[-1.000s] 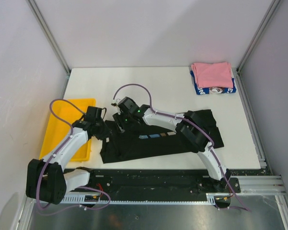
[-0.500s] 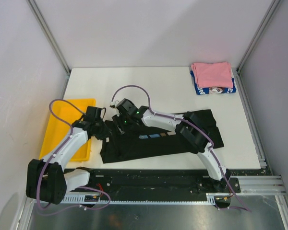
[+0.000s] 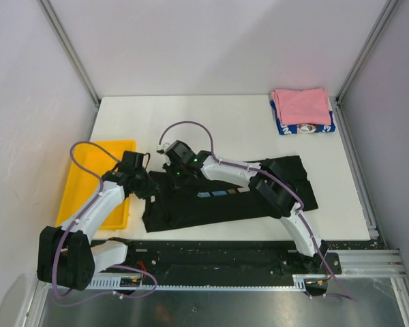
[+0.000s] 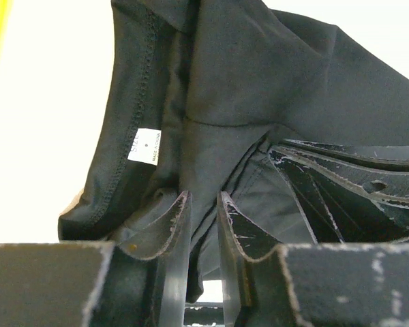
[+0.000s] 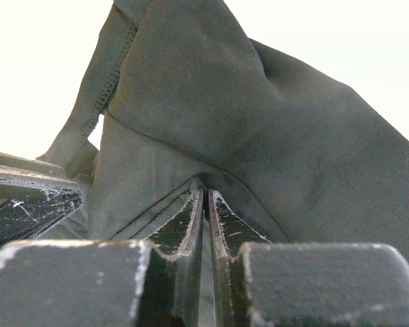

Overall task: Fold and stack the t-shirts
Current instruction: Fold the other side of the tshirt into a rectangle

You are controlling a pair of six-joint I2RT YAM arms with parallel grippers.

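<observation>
one limp, creased black t-shirt (image 4: 245, 68) in scuffed right gripper (image 5: 204, 194)

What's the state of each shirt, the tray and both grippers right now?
Black cloth t-shirt: partly folded, one end gripped.
Pink cloth shirt: folded, top of pile.
Blue-and-white cloth shirt: folded, beneath pink.
Yellow plastic tray: lying flat, left arm over it.
Left gripper: empty, slightly open above black t-shirt.
Right gripper: shut on black t-shirt.

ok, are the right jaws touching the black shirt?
Touching. The right wrist view shows the right jaws closed on a pinched fold of the black shirt, with cloth against both inner faces.
</observation>
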